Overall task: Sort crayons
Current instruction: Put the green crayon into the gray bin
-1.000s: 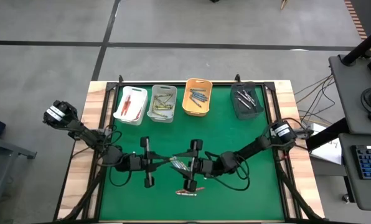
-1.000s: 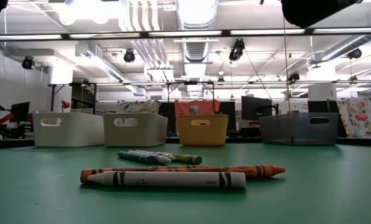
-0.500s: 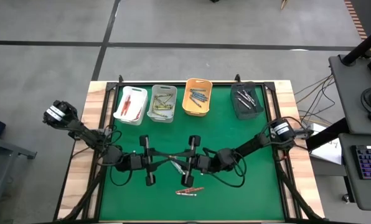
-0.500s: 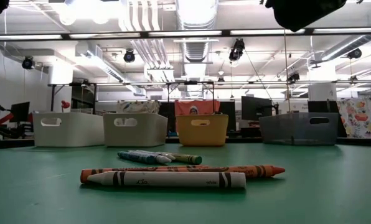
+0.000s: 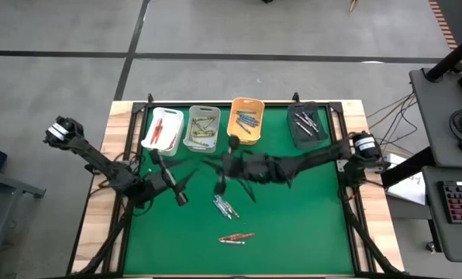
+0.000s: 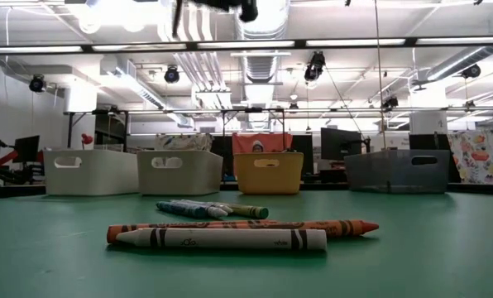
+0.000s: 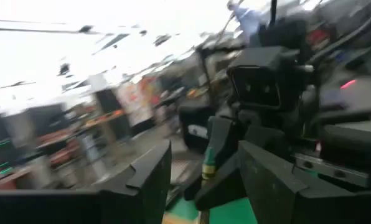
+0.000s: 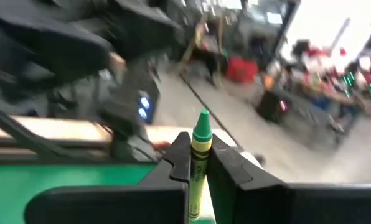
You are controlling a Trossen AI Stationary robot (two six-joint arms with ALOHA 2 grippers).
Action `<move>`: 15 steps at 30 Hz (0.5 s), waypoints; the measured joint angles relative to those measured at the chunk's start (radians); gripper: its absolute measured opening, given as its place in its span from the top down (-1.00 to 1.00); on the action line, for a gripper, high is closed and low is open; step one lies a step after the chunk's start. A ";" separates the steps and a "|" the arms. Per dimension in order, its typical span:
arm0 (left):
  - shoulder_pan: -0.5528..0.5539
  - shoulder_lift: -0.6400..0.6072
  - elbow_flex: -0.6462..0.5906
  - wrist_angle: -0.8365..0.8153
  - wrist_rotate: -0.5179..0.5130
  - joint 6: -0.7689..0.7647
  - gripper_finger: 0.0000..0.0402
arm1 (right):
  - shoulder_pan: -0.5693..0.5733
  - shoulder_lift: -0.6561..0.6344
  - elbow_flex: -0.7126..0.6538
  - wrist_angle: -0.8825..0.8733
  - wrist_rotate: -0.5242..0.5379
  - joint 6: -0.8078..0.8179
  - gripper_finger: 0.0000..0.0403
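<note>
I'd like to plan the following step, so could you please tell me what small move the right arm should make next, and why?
Probably carry on toward the grey bin. The right gripper is shut on a green crayon, raised above the mat near the bin row, and that bin already seems to hold yellowish-green crayons. The left gripper, open, is moving off to the left.

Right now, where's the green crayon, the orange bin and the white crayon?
green crayon (image 8: 201, 134): right wrist view, on its pointed green tip.
orange bin (image 5: 232, 133): high view, on its near rim.
white crayon (image 6: 222, 239): low view, on the middle of its wrapper.
</note>
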 joint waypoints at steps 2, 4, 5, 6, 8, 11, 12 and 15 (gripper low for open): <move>0.000 -0.041 0.000 -0.030 -0.086 0.024 0.16 | -0.051 0.001 0.053 -0.122 -0.002 0.030 0.92; 0.000 -0.080 0.000 -0.045 -0.173 0.048 0.16 | -0.108 0.005 0.106 -0.235 -0.036 0.062 0.92; 0.000 -0.095 0.000 -0.053 -0.207 0.059 0.15 | -0.140 0.017 0.132 -0.282 -0.061 0.081 0.92; 0.000 -0.110 0.000 -0.065 -0.231 0.066 0.15 | -0.174 0.030 0.155 -0.319 -0.091 0.102 0.92; 0.000 -0.136 -0.001 -0.096 -0.262 0.079 0.15 | -0.237 0.065 0.188 -0.381 -0.153 0.137 0.92; 0.000 -0.173 -0.001 -0.151 -0.284 0.091 0.15 | -0.320 0.122 0.219 -0.392 -0.234 0.176 0.92; 0.000 -0.183 -0.001 -0.163 -0.289 0.091 0.15 | -0.346 0.142 0.230 -0.390 -0.258 0.188 0.92; 0.000 -0.209 -0.001 -0.184 -0.297 0.091 0.15 | -0.409 0.195 0.256 -0.386 -0.304 0.236 0.92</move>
